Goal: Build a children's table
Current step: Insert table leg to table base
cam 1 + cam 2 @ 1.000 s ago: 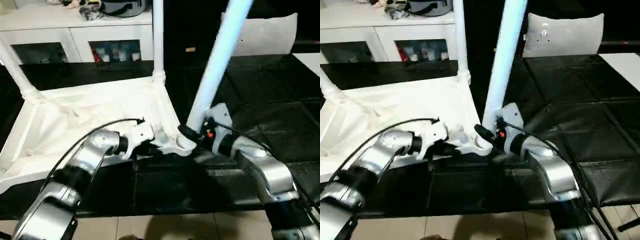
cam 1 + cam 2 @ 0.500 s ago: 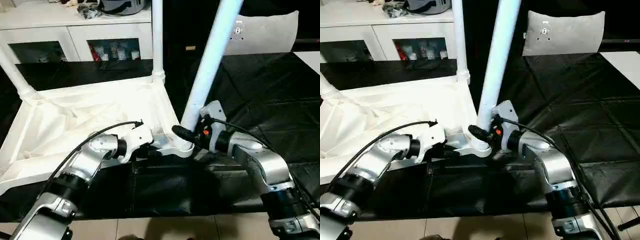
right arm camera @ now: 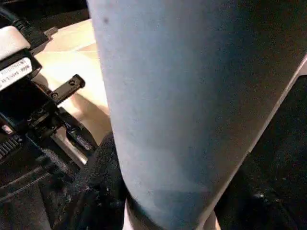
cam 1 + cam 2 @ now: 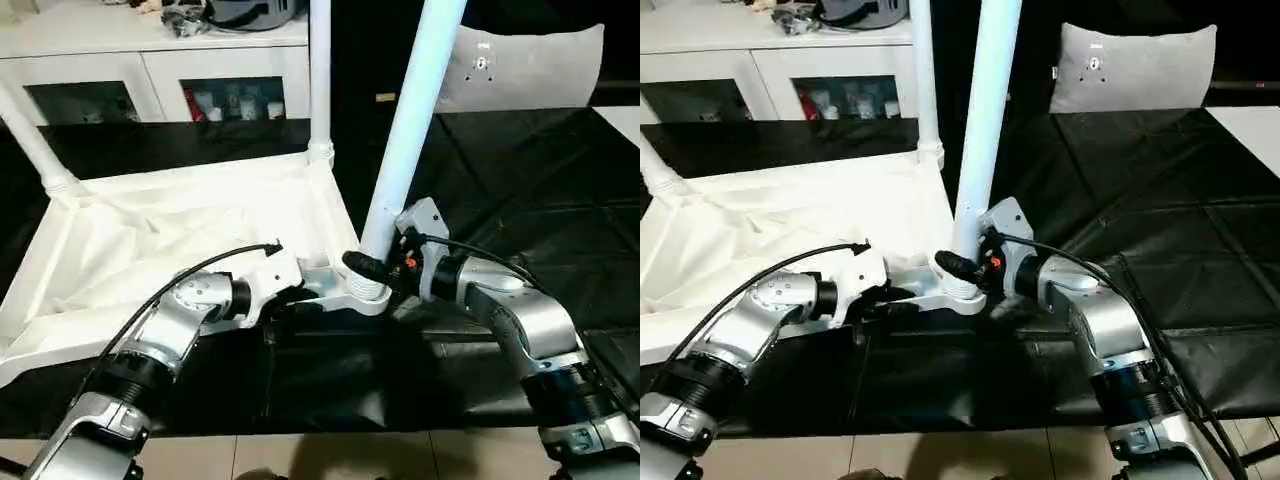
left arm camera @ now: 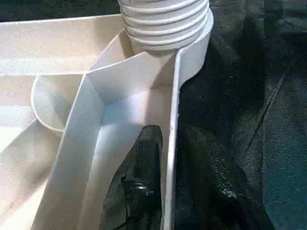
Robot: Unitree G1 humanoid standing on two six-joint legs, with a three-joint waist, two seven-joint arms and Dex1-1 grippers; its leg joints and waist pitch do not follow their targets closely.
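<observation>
While right pincer (image 4: pixel 372 268) pinches leg (image 4: pixel 410 120) (upright) | left pincer (image 4: pixel 898 298) straddles tabletop (image 4: pixel 150 250) rim

Upturned table (image 4: pixel 180 235): white plastic, smooth, faint sheen. Nearest leg (image 4: pixel 408 130): smooth plastic tube, ribbed foot. Floor covering (image 4: pixel 540 200): black, creased, glossy. Forearms (image 4: pixel 520 310): brushed silver metal. Cushion (image 4: pixel 1135 65): grey matt cloth.

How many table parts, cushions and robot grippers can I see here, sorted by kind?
White legs: 3 (near, back, far-left)
White tabletop: 1
Grey cushion: 1
Grippers: 2 (left gripper, right gripper)
Total: 7
</observation>
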